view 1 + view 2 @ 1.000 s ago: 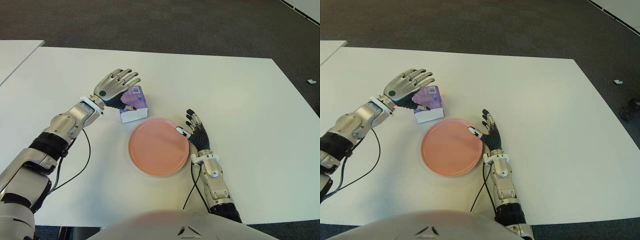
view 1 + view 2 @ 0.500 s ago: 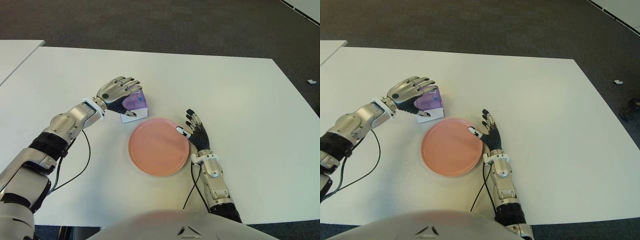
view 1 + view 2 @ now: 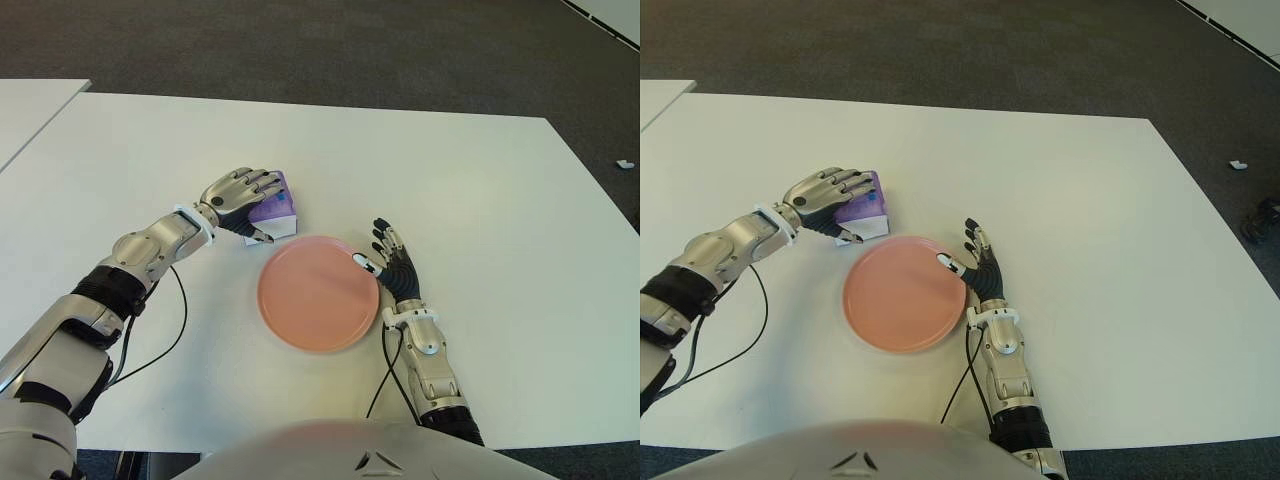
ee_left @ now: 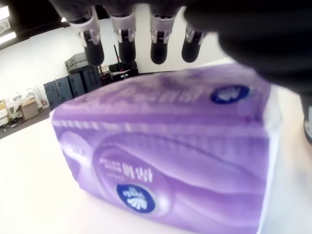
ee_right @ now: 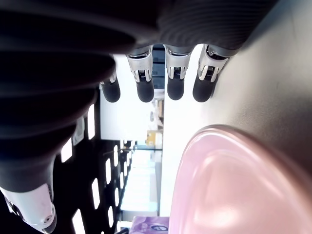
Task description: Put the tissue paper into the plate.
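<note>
Left eye view: my left hand (image 3: 240, 190) is draped over the purple tissue paper (image 3: 276, 210), fingers open over it on the bench (image 3: 480, 190), just behind the pink plate (image 3: 317, 293). My right hand (image 3: 392, 262) sits beside the plate's right rim, fingers straight, holding nothing.

The tissue pack (image 3: 274, 208) lies on the table (image 3: 480, 190), just behind-left of the plate (image 3: 317, 293). The left hand (image 3: 240, 192) covers the pack; the right hand (image 3: 392, 265) sits at the plate's right rim.
</note>
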Action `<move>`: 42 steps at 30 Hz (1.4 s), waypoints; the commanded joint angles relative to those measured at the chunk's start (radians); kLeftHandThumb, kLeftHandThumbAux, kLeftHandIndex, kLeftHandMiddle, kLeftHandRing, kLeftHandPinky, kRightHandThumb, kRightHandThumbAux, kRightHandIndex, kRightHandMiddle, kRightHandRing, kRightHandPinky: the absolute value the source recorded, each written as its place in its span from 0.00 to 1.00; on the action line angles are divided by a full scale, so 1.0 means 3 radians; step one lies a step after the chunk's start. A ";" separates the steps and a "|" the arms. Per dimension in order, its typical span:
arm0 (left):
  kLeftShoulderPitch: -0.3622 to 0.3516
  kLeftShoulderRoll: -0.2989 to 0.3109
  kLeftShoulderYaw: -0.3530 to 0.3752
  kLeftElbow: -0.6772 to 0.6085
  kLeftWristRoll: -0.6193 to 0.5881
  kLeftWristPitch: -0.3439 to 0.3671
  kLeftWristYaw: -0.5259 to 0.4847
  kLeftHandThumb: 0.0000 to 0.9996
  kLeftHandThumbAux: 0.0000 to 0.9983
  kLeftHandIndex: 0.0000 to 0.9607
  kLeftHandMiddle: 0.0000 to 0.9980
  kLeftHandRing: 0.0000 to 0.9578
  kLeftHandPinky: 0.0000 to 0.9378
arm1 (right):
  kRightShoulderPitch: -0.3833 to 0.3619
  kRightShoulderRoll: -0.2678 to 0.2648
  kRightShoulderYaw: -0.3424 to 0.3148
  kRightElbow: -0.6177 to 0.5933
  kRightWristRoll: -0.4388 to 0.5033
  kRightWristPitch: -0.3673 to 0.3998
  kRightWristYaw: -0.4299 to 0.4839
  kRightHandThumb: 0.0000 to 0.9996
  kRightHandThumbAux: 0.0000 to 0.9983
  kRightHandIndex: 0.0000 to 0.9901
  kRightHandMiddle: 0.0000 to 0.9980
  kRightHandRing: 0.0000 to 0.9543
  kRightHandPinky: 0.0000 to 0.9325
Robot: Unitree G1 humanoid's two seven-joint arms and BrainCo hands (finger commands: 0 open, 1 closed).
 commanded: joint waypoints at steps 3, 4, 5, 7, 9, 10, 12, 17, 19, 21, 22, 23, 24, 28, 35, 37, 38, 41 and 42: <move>-0.0106 -0.0085 -0.0115 0.0234 0.0058 0.0012 -0.0019 0.00 0.36 0.00 0.00 0.00 0.00 | 0.0192 0.0000 0.0005 0.0141 0.0013 0.0289 0.0004 0.00 0.66 0.00 0.03 0.00 0.00; -0.0116 -0.0092 -0.0127 0.0258 0.0060 0.0017 -0.0016 0.00 0.36 0.00 0.00 0.00 0.00 | 0.0196 0.0001 0.0006 0.0137 0.0009 0.0288 0.0001 0.00 0.66 0.00 0.03 0.00 0.00; -0.0124 -0.0095 -0.0136 0.0273 0.0059 0.0018 -0.0011 0.00 0.36 0.00 0.00 0.00 0.00 | 0.0198 0.0002 0.0007 0.0135 0.0006 0.0288 -0.0001 0.00 0.66 0.00 0.03 0.00 0.00; -0.0136 -0.0097 -0.0151 0.0293 0.0055 0.0018 -0.0002 0.00 0.36 0.00 0.00 0.00 0.00 | 0.0199 0.0002 0.0007 0.0133 0.0005 0.0290 -0.0002 0.00 0.66 0.00 0.03 0.00 0.00; -0.0180 -0.0142 -0.0185 0.0394 0.0083 0.0082 -0.0007 0.00 0.36 0.00 0.00 0.00 0.00 | 0.0204 0.0004 0.0004 0.0129 0.0002 0.0292 -0.0011 0.00 0.66 0.00 0.03 0.00 0.00; -0.0202 -0.0164 -0.0202 0.0447 0.0098 0.0114 -0.0006 0.00 0.36 0.00 0.00 0.00 0.00 | 0.0206 0.0005 0.0003 0.0127 0.0001 0.0295 -0.0015 0.00 0.66 0.00 0.03 0.00 0.00; -0.0243 -0.0198 -0.0230 0.0546 0.0123 0.0172 0.0005 0.00 0.36 0.00 0.00 0.00 0.00 | 0.0218 0.0009 0.0006 0.0118 -0.0002 0.0299 -0.0023 0.00 0.66 0.00 0.03 0.00 0.00; -0.0349 -0.0273 -0.0295 0.0790 0.0164 0.0325 0.0061 0.00 0.34 0.00 0.00 0.00 0.00 | 0.0225 0.0004 0.0014 0.0122 -0.0006 0.0279 -0.0026 0.00 0.66 0.00 0.03 0.00 0.00; -0.0404 -0.0307 -0.0322 0.0925 0.0172 0.0384 0.0118 0.00 0.34 0.00 0.00 0.00 0.00 | 0.0224 -0.0001 0.0020 0.0125 0.0001 0.0263 -0.0010 0.00 0.66 0.00 0.03 0.00 0.00; -0.0453 -0.0335 -0.0349 0.1043 0.0174 0.0425 0.0167 0.00 0.34 0.00 0.00 0.00 0.00 | 0.0224 -0.0004 0.0023 0.0128 0.0010 0.0252 0.0004 0.00 0.66 0.00 0.03 0.00 0.00; -0.0467 -0.0342 -0.0361 0.1074 0.0171 0.0431 0.0184 0.00 0.34 0.00 0.00 0.00 0.00 | 0.0224 -0.0005 0.0024 0.0128 0.0012 0.0250 0.0006 0.00 0.66 0.00 0.03 0.00 0.00; -0.0492 -0.0358 -0.0377 0.1139 0.0173 0.0455 0.0211 0.00 0.34 0.00 0.00 0.00 0.00 | 0.0223 -0.0004 0.0023 0.0130 0.0018 0.0250 0.0011 0.00 0.66 0.00 0.03 0.00 0.00; -0.0520 -0.0377 -0.0395 0.1217 0.0178 0.0479 0.0245 0.00 0.34 0.00 0.00 0.00 0.00 | 0.0220 -0.0004 0.0021 0.0134 0.0023 0.0250 0.0015 0.00 0.66 0.00 0.03 0.00 0.00; -0.0583 -0.0411 -0.0462 0.1376 0.0163 0.0517 0.0335 0.00 0.34 0.00 0.00 0.00 0.00 | 0.0224 -0.0005 0.0018 0.0131 0.0028 0.0252 0.0024 0.00 0.66 0.00 0.03 0.00 0.00; -0.0652 -0.0482 -0.0569 0.1622 0.0151 0.0581 0.0491 0.00 0.35 0.00 0.00 0.00 0.00 | 0.0234 -0.0017 0.0011 0.0124 0.0030 0.0250 0.0044 0.00 0.65 0.00 0.03 0.00 0.00; -0.0666 -0.0502 -0.0596 0.1674 0.0142 0.0597 0.0516 0.00 0.35 0.00 0.00 0.00 0.00 | 0.0238 -0.0020 0.0004 0.0122 0.0038 0.0249 0.0050 0.00 0.65 0.00 0.03 0.00 0.00; -0.0673 -0.0516 -0.0610 0.1712 0.0141 0.0612 0.0532 0.00 0.35 0.00 0.00 0.00 0.00 | 0.0238 -0.0019 0.0002 0.0123 0.0041 0.0250 0.0050 0.00 0.65 0.00 0.03 0.00 0.00; -0.0692 -0.0543 -0.0640 0.1791 0.0137 0.0634 0.0567 0.00 0.35 0.00 0.00 0.00 0.00 | 0.0237 -0.0015 -0.0002 0.0127 0.0043 0.0254 0.0052 0.00 0.65 0.00 0.03 0.00 0.00; -0.0697 -0.0553 -0.0649 0.1816 0.0134 0.0641 0.0578 0.00 0.35 0.00 0.00 0.00 0.00 | 0.0238 -0.0017 -0.0006 0.0127 0.0047 0.0256 0.0055 0.00 0.65 0.00 0.03 0.00 0.00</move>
